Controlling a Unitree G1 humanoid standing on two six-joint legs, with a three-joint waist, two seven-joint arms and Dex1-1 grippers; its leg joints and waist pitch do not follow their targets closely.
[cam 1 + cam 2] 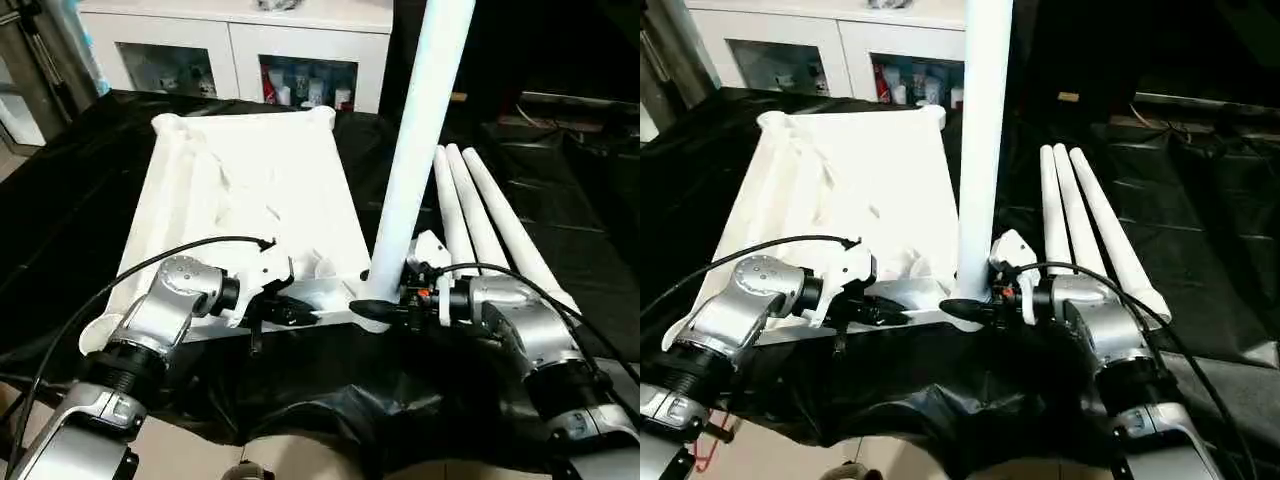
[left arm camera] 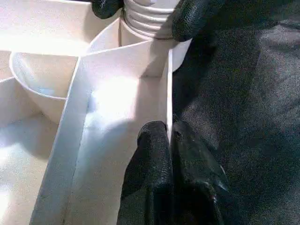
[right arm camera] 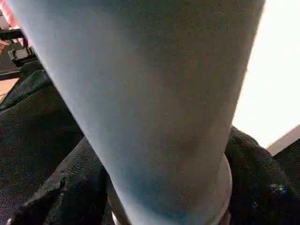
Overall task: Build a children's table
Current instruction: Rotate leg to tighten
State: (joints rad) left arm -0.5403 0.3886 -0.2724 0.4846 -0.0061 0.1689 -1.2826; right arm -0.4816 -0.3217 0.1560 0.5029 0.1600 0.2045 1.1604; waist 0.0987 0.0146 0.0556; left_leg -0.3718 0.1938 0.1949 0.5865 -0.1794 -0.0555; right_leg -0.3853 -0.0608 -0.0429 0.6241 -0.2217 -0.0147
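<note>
Here, upright leg [image 1: 415, 150] gripped in right claw [image 1: 375, 308], left claw [image 1: 290, 312] pinching tabletop [image 1: 250, 190] rim.

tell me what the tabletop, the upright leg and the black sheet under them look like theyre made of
Tabletop: looks like white moulded plastic, semi-matte; thin ribs and cup-shaped sockets show underneath.
Upright leg: likely the same smooth white plastic, a tube with ridged threads at its base.
Black sheet: probably thin plastic film, glossy and creased.
</note>
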